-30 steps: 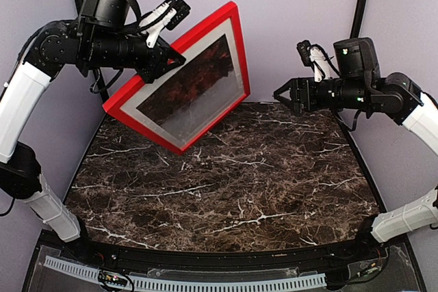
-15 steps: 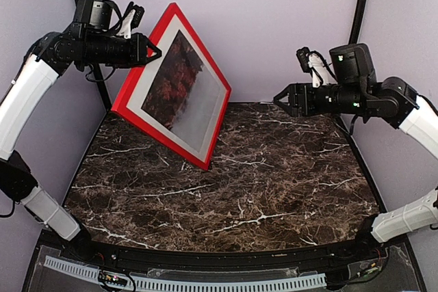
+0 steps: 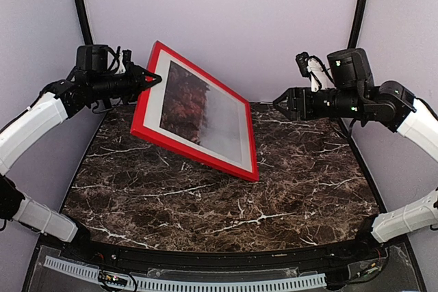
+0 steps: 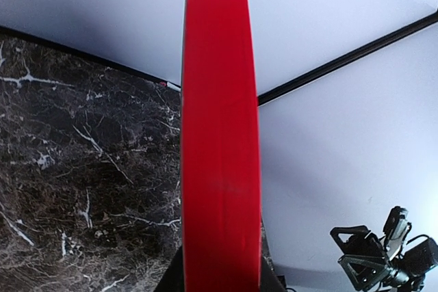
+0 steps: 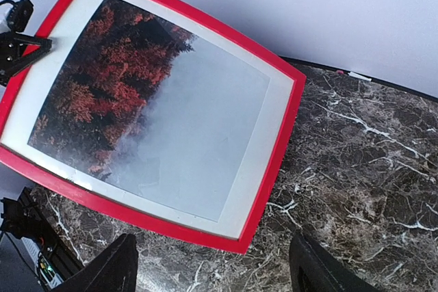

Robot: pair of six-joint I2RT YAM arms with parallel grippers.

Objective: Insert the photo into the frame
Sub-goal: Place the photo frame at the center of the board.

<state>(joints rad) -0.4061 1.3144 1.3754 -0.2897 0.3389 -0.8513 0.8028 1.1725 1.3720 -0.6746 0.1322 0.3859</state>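
the table [image 3: 287,196] is a dark brown marble-patterned slab veined in white, with a black edge along its near side and pale lilac walls behind. the frame [image 3: 195,157] leans tilted over its rear left part, lowest corner down near the surface; whether that corner touches the marble cannot be told.

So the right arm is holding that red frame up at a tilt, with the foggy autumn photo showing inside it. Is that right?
Not the right arm. The left gripper grips the red frame by its rail and holds it up at a tilt, the autumn photo showing inside. The right gripper hangs open, apart from it. The top external view shows this.
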